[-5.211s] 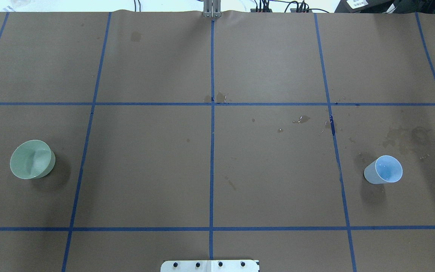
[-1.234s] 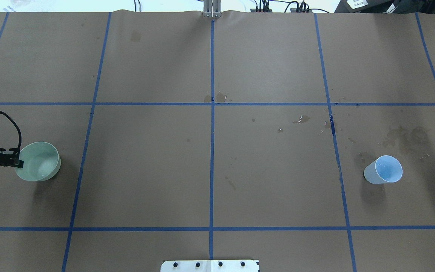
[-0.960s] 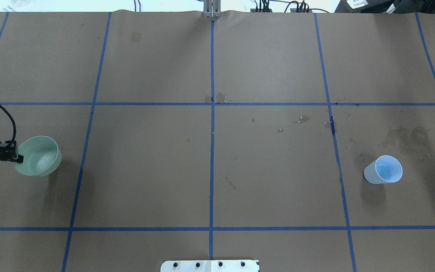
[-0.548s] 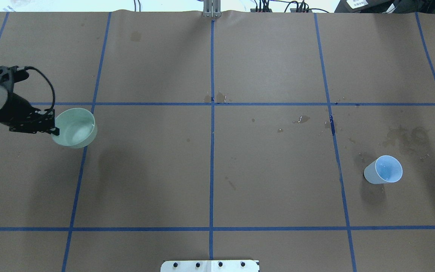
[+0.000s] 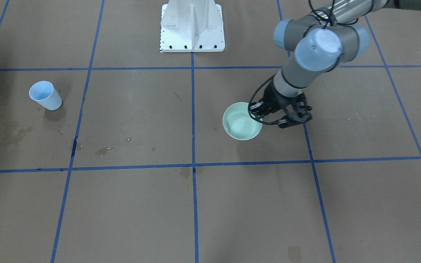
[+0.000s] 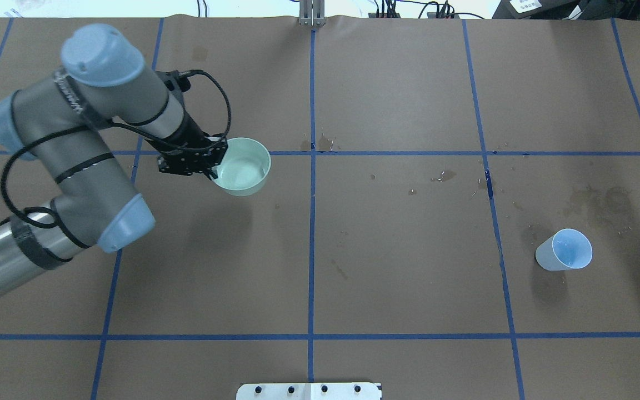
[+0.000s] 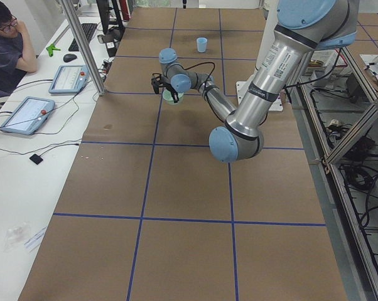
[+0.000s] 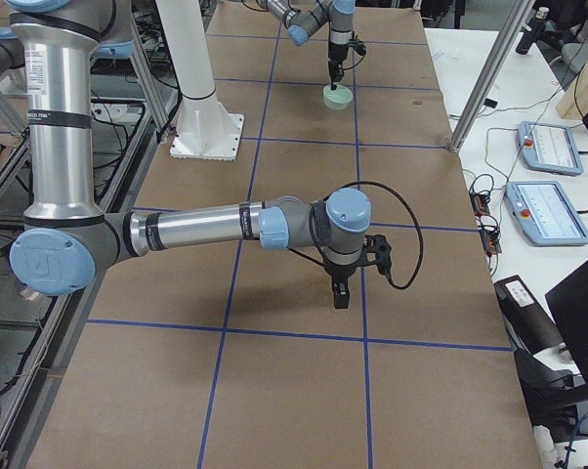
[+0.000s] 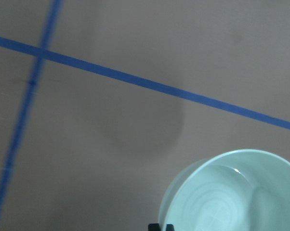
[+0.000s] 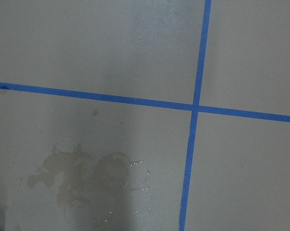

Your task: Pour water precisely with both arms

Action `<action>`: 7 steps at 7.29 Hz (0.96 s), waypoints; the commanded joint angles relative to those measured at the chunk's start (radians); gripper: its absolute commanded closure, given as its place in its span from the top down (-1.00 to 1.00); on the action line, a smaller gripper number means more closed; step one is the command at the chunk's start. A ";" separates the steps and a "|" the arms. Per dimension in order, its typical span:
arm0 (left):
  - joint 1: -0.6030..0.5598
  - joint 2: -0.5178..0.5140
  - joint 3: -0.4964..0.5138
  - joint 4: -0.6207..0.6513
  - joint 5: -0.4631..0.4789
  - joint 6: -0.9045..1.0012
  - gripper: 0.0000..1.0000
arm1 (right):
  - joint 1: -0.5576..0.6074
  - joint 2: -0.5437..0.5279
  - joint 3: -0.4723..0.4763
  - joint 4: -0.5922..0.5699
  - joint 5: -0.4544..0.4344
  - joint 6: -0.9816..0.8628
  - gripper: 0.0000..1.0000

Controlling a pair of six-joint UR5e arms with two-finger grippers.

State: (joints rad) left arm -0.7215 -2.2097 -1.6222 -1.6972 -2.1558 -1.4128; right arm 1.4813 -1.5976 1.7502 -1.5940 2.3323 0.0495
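Note:
My left gripper [image 6: 214,166] is shut on the left rim of a pale green bowl [image 6: 242,165] and holds it off the table, left of the centre tape line. The front view shows the same grip [image 5: 260,115] on the bowl [image 5: 242,126]. In the left wrist view the bowl [image 9: 231,192] has a faint glint inside that may be water, and its shadow lies on the paper below. A light-blue cup [image 6: 567,250] stands upright at the right. My right gripper [image 8: 340,293] shows only in the right side view, pointing down; I cannot tell whether it is open or shut.
Brown paper with a blue tape grid covers the table. Small wet drops [image 6: 443,176] and dark stains [image 6: 598,200] lie near the cup. The white pedestal [image 5: 192,27] stands at the robot's side. An operator [image 7: 7,44] and tablets are beyond the far edge.
My left arm came in from the left edge, took the green bowl by its rim, lifted it and carried it right and away towards the centre line. The blue cup has not moved.

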 commanded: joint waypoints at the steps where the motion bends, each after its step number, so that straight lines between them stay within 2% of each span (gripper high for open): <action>1: 0.098 -0.180 0.175 -0.004 0.097 -0.098 -1.00 | -0.001 -0.001 -0.003 0.000 -0.001 0.000 1.00; 3: 0.116 -0.196 0.260 -0.103 0.125 -0.106 -1.00 | 0.001 -0.002 0.000 0.000 0.002 0.001 1.00; 5: 0.116 -0.199 0.271 -0.111 0.125 -0.104 -1.00 | 0.001 -0.002 0.002 0.000 0.012 0.001 1.00; 6: 0.116 -0.199 0.271 -0.113 0.123 -0.101 -0.36 | 0.001 -0.002 0.000 0.000 0.013 0.001 1.00; 7: 0.116 -0.199 0.271 -0.110 0.125 -0.097 0.99 | 0.001 -0.002 0.000 0.000 0.015 0.000 1.00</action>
State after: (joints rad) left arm -0.6064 -2.4078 -1.3526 -1.8076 -2.0318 -1.5140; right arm 1.4818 -1.5999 1.7509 -1.5938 2.3448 0.0503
